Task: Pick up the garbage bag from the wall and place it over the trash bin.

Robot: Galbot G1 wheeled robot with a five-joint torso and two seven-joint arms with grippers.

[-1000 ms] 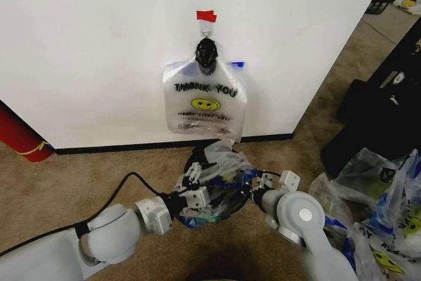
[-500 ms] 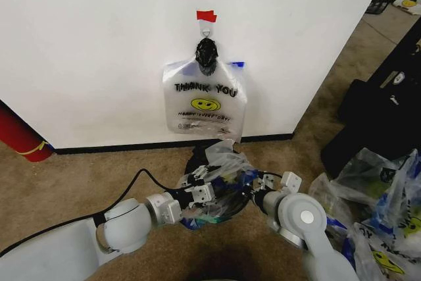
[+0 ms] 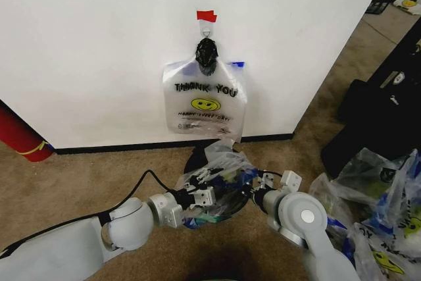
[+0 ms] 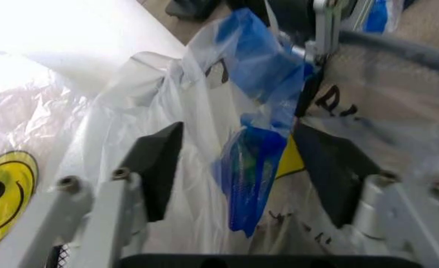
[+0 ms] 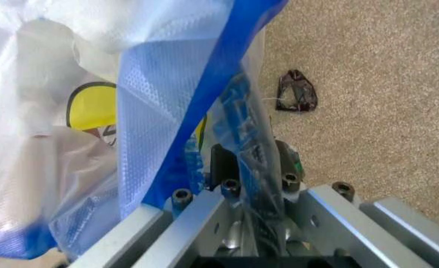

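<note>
**Garbage bag draped over bin, both grippers at its rim**

Garbage bag (image 3: 223, 162) sits bunched over the trash bin (image 3: 195, 160) on the carpet, just below the wall (image 3: 99, 44) — crinkled clear plastic, blue patches showing. Left gripper (image 3: 200, 192) at the bag's left side, fingers (image 4: 156, 167) spread apart, a blue fold (image 4: 249, 162) hanging between them, pinched by neither. Right gripper (image 3: 258, 189) at the bag's right side — fingers clamped on a blue-edged strip of the bag (image 5: 252, 156). A flat "THANK YOU" bag (image 3: 204, 100) hangs from the hook (image 3: 206, 31) under red tape (image 3: 206, 15).
</note>
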